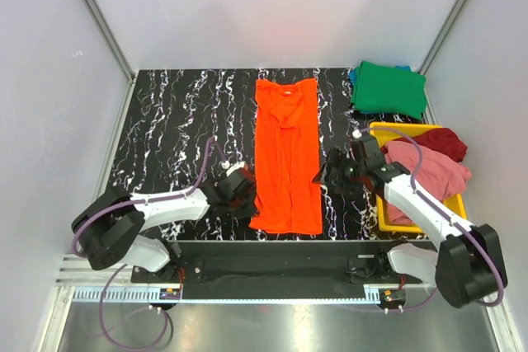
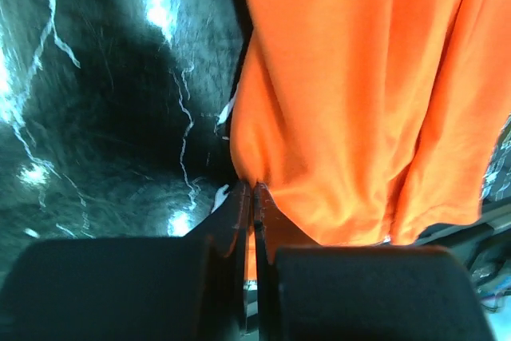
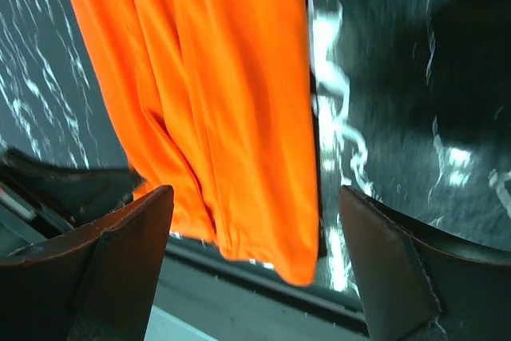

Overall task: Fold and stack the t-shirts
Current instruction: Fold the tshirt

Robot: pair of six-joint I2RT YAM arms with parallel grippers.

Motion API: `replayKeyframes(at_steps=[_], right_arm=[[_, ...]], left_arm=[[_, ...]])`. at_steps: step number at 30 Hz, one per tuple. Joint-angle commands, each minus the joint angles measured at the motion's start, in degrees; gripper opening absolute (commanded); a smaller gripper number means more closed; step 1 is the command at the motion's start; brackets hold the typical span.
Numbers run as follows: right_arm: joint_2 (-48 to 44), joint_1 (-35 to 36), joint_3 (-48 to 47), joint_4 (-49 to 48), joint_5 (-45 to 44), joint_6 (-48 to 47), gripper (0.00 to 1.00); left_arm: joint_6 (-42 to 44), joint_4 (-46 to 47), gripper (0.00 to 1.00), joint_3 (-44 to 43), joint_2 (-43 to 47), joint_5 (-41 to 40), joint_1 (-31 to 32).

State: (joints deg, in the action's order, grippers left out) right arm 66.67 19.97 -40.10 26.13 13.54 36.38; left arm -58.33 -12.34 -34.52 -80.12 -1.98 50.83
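Observation:
The orange t-shirt (image 1: 287, 154) lies on the black marbled table (image 1: 173, 129) as a long narrow strip, collar at the far end. My left gripper (image 1: 241, 192) is at the strip's near left edge. In the left wrist view its jaws (image 2: 254, 191) are pressed together with a bit of the orange t-shirt (image 2: 359, 93) pinched between them. My right gripper (image 1: 332, 177) is on the strip's right side, wide open. In the right wrist view the orange t-shirt (image 3: 207, 77) has its near right corner between the spread fingers (image 3: 254, 194), touching neither.
A folded green t-shirt (image 1: 388, 88) lies at the far right on top of a blue one (image 1: 354, 77). A yellow tray (image 1: 412, 130) at the right edge holds a dark red t-shirt (image 1: 447, 143) and a pink one (image 1: 429, 177). The orange strip's near end reaches the table's front edge.

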Motion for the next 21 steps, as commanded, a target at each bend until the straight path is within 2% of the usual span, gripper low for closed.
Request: replayKeyframes(at_steps=[1, 4, 6, 10, 11, 12, 14, 21], right_arm=[[-5.14, 1.39, 6.49, -0.73, 3.25, 4.30, 0.90], [-8.13, 2.61, 10.90, -0.64, 4.12, 5.98, 0.89], [-10.23, 3.58, 12.58, -0.73, 4.57, 7.91, 0.88], [-12.44, 6.31, 16.01, -0.55, 4.48, 9.93, 0.85], [-12.88, 6.75, 16.36, -0.47, 4.65, 10.55, 0.84], [-12.97, 7.19, 16.71, -0.81, 4.65, 10.90, 0.82], [-12.89, 9.11, 17.24, -0.82, 4.83, 11.78, 0.79], [-17.27, 14.39, 21.63, -0.29, 5.18, 16.61, 0.62]], left_arm=[[-7.40, -4.68, 0.00, 2.79, 3.10, -0.48, 1.29], [-12.75, -6.81, 0.01, 5.51, 8.20, -0.30, 2.96], [-14.70, -8.22, 0.10, 6.75, 9.97, -0.48, 3.84], [-15.50, -9.37, 0.38, 8.15, 11.91, -0.57, 4.28], [-15.50, -9.37, 0.52, 8.42, 11.91, -0.40, 4.45], [-15.50, -9.37, 0.56, 8.42, 11.83, -0.22, 4.45], [-15.33, -9.54, 0.61, 8.33, 11.56, -0.13, 4.72], [-15.33, -10.51, 0.59, 8.24, 12.97, 0.39, 6.30]])
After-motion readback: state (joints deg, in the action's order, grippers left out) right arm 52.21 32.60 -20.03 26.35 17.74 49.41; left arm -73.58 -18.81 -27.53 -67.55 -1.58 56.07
